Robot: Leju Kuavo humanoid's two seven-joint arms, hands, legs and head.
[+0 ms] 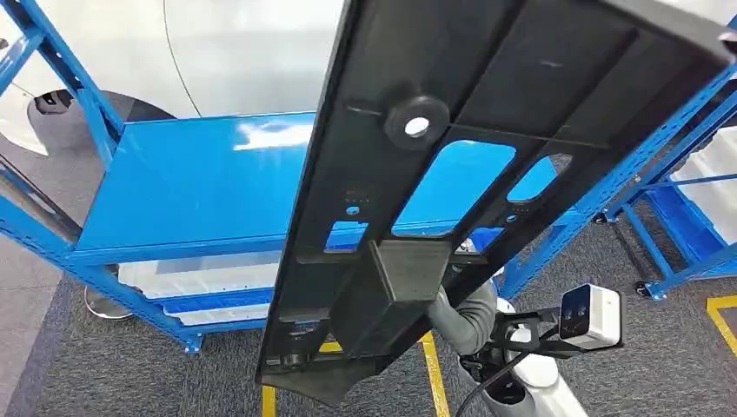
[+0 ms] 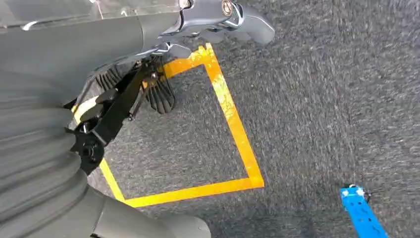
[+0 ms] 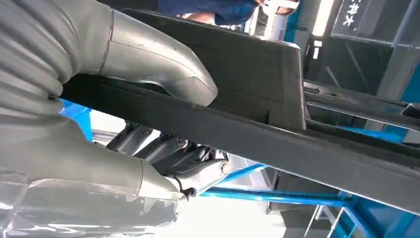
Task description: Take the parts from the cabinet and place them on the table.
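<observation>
Head view: long black part (image 1: pixel 487 139) carried tilted, running from 7 to 1 o'clock across the blue cabinet shelf (image 1: pixel 191 182). Right hand (image 3: pixel 148 124) clamped on its edge, thumb above, fingers beneath. Left hand (image 2: pixel 208 20) hangs over the floor, fingers curled, nothing held. Carrying step judged under way; a turn toward the table needed next

Part (image 1: pixel 487 130) tilted in front of rack shelf (image 1: pixel 191 182), robot hand (image 3: pixel 148 148) gripping its edge
</observation>
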